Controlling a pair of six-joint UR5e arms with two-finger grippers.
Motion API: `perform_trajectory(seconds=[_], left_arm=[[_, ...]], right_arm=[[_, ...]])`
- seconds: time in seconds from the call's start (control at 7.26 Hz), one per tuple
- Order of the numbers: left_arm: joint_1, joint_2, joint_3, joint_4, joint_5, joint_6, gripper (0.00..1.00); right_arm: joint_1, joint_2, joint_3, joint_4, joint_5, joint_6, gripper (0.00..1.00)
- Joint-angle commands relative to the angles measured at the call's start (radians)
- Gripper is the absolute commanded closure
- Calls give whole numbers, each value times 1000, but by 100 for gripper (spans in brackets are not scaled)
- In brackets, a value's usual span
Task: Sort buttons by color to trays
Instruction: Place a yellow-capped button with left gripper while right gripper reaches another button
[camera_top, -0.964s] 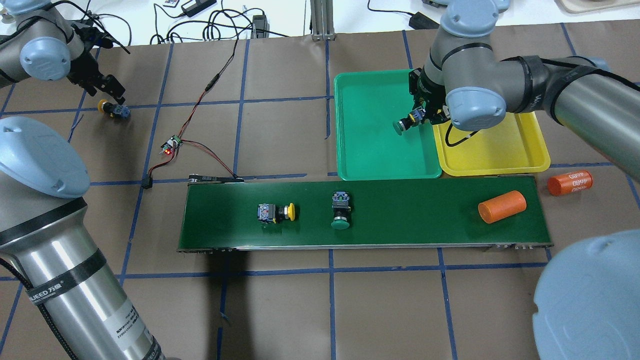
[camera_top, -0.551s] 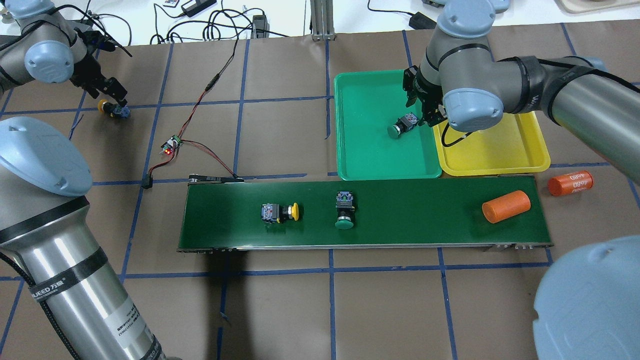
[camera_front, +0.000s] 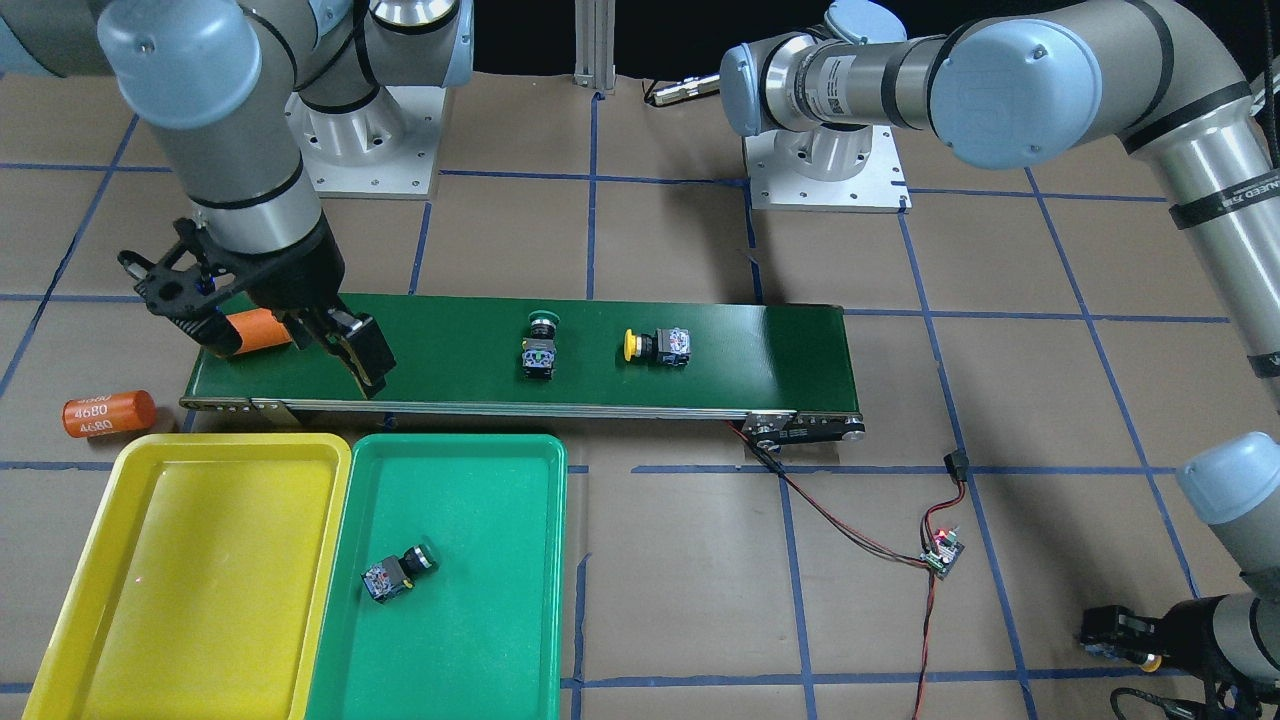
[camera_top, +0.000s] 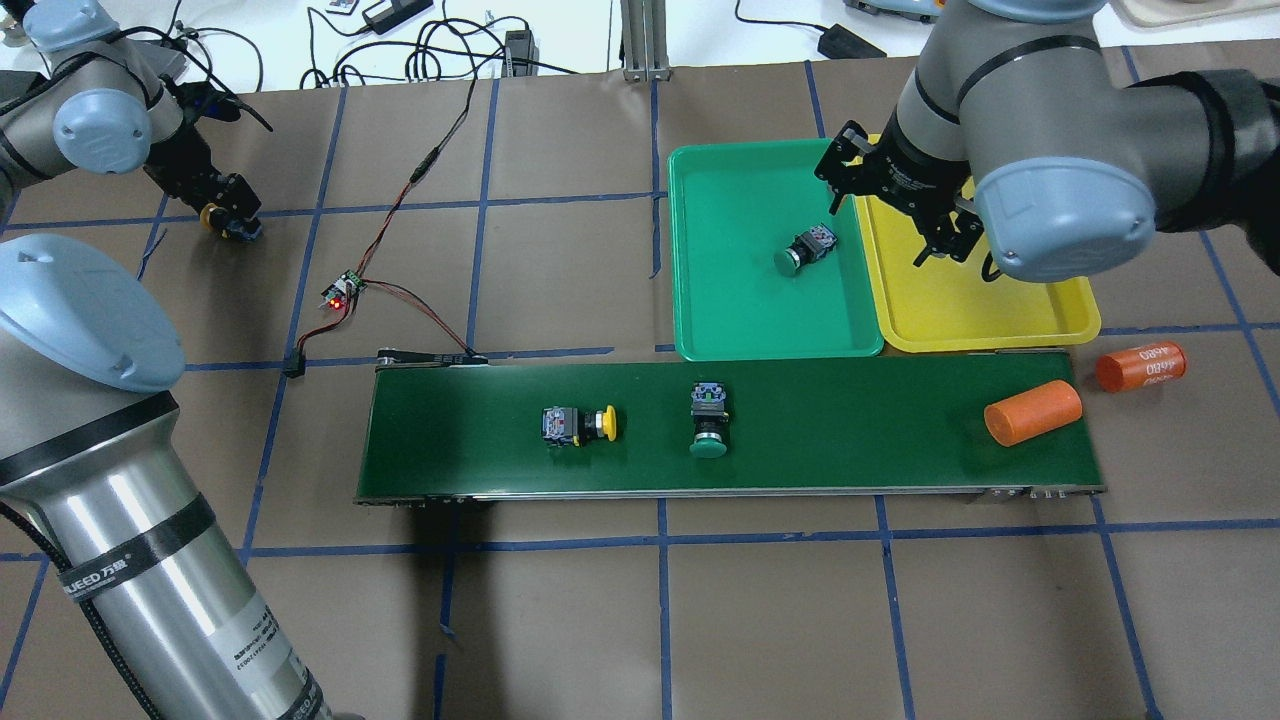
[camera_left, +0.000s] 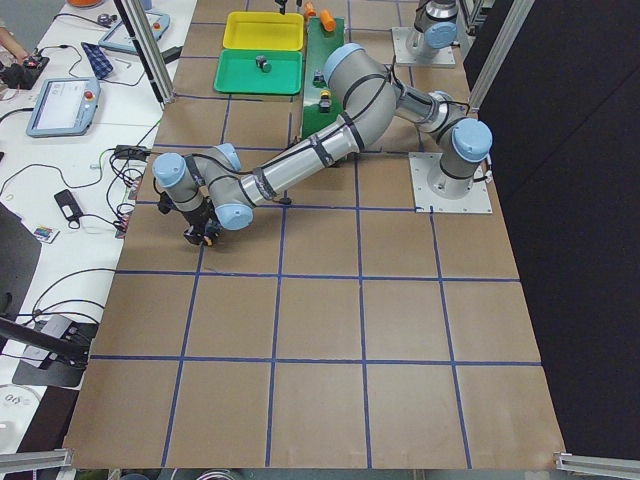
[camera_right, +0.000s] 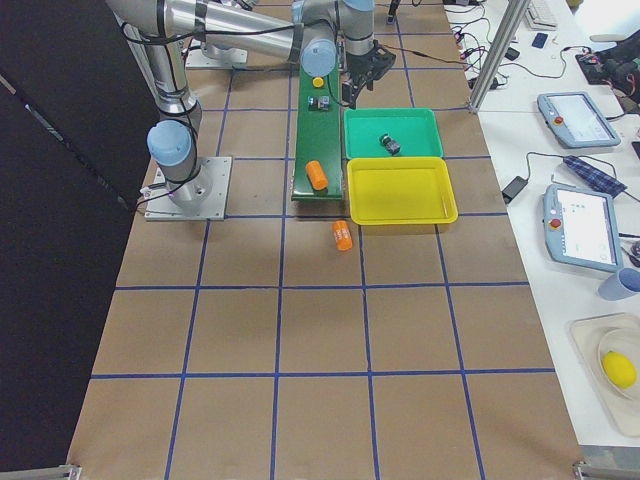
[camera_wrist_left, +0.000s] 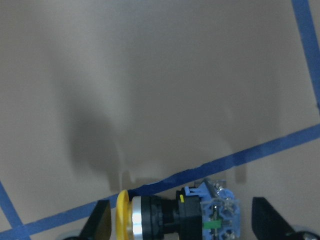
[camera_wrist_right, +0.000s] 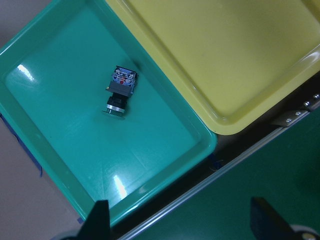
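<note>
A green button (camera_top: 803, 250) lies on its side in the green tray (camera_top: 720, 320), also in the right wrist view (camera_wrist_right: 120, 92). My right gripper (camera_top: 890, 208) hangs open and empty above the seam between that tray and the yellow tray (camera_top: 1000, 310), which holds nothing. On the conveyor belt (camera_top: 450, 450) lie a yellow button (camera_top: 580, 424) and a green button (camera_top: 708, 420). Far left on the table, my left gripper (camera_top: 228, 203) is low, its fingertips (camera_wrist_left: 100, 225) gripping another yellow button (camera_wrist_left: 175, 215).
One orange cylinder (camera_top: 1033, 412) rides the belt's right end; another (camera_top: 1140, 366) lies on the table beside it. A small circuit board (camera_top: 342, 290) with red and black wires sits left of the belt.
The right gripper let the green button go into the green tray and drew back toward the yellow tray. The left gripper came down over the yellow button. Belt items shifted right.
</note>
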Motion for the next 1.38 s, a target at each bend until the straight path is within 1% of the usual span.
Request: perform_trajectory(seconds=[0.0, 0.14, 0.28, 0.41, 0.55, 0.69, 0.83, 0.96, 1.1, 1.24], left_arm=[[-18, 75, 9, -190, 6, -74, 97], [-43, 182, 6, -378, -37, -207, 99], [-137, 277, -32, -453, -65, -358, 100], [-256, 357, -126, -464, -60, -531, 99], [-333, 451, -268, -463, -66, -639, 100], [-343, 558, -449, -435, -83, -651, 100], [-357, 647, -618, -304, -100, -718, 100], [-375, 669, -729, -177, -106, -802, 99], [-418, 697, -809, -114, -123, -827, 99], [-449, 709, -857, -34, -126, -853, 99]], right_arm=[[-2, -52, 51, 34, -12, -91, 0], [3, -55, 89, 34, -3, -195, 0], [3, -52, 114, 30, -12, -319, 0], [8, -52, 118, 34, -12, -376, 0], [21, -49, 134, 34, 3, -378, 0], [52, -32, 155, 30, 0, -380, 0], [54, -5, 158, 19, 0, -399, 0], [52, -3, 155, 31, -2, -482, 0], [54, -7, 157, 33, 1, -537, 0], [67, -3, 152, 22, 15, -538, 0]])
